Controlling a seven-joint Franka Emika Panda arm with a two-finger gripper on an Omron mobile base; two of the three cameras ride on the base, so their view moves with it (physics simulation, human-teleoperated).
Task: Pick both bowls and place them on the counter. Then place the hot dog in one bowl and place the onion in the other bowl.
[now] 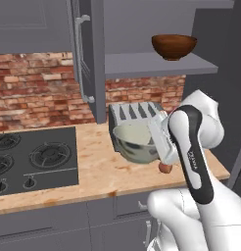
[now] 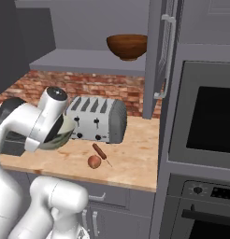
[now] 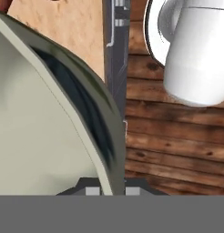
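Grey-green bowl (image 1: 136,143), cream inside, held tilted above the counter (image 1: 100,169), in front of the toaster (image 2: 98,119); whether its underside touches the worktop cannot be told. Gripper (image 3: 110,190) clenched on the bowl's rim, wall pinched between the fingertips at the bottom of the hand view. In the right base view the bowl (image 2: 58,135) shows partly behind the white forearm.

Second bowl (image 1: 174,46), dark reddish-brown, upright on the open grey shelf (image 1: 156,64) above the counter, toward the shelf's right end in the left base view.

Onion (image 2: 94,161) on the counter near the front edge, in front of the toaster. Hot dog (image 2: 99,151) just beside it, toward the toaster, lying slantwise; touching or not cannot be told.

Black stove top (image 1: 32,159) at the counter's left end. Open cabinet door (image 1: 88,56) hangs left of the shelf. Brick backsplash (image 1: 29,88) behind. Wall oven (image 2: 205,121) at the counter's right end.
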